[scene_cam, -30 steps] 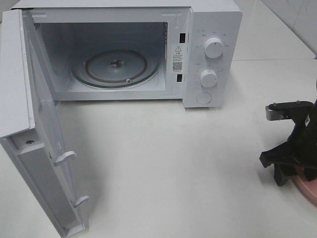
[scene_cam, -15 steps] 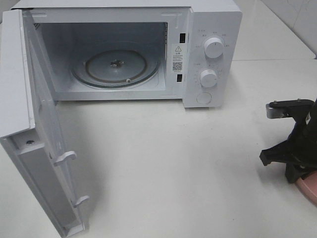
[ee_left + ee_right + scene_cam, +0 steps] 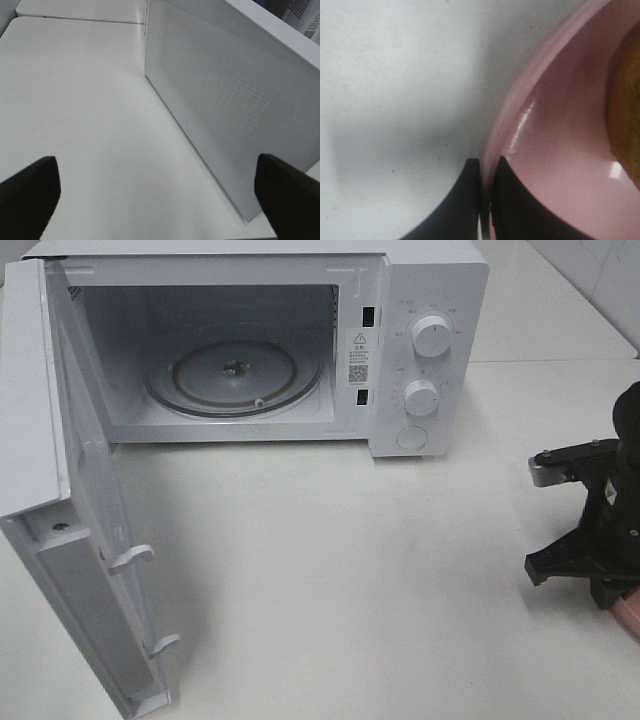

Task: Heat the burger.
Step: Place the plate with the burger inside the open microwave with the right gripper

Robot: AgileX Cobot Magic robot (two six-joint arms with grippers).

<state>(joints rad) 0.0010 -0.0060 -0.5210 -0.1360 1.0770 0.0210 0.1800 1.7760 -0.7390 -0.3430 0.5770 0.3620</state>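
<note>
The burger sat on a pink plate, close to the right tool and just past its inner finger. That tool was clamped on the plate's rim, one finger outside and one inside. Well apart from it across the worktop stood the microwave, its door swung open and its glass turntable exposed. The left tool was spread wide, holding nothing, beside the door's outer face. The step in hand looked like taking up the plate. Next would call for a level lift and a carry into the cavity.
</note>
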